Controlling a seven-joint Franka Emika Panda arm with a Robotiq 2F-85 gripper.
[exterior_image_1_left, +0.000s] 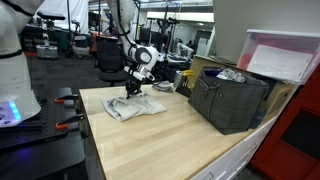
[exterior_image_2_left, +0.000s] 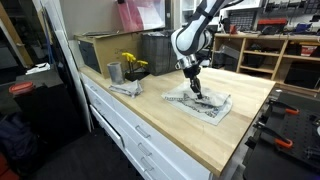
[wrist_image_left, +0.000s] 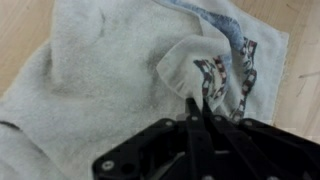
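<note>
The gripper (wrist_image_left: 198, 108) comes in from the bottom of the wrist view. Its fingers are pressed together, pinching a raised fold of the white towel (wrist_image_left: 90, 80). The towel lies crumpled on the wooden table (exterior_image_1_left: 170, 140), near the middle in both exterior views. A dark bin (exterior_image_1_left: 232, 98) sits at right.

Tally of things on and around the light wooden worktop (exterior_image_1_left: 170, 135)

One crumpled white patterned towel (exterior_image_2_left: 200, 102), one dark plaid fabric tote (exterior_image_1_left: 230, 100), one grey metal cup (exterior_image_2_left: 114, 71), one yellow-flowered plant (exterior_image_2_left: 132, 64), one pink lidded plastic bin (exterior_image_1_left: 283, 55), two red-handled clamps (exterior_image_2_left: 288, 112).
</note>
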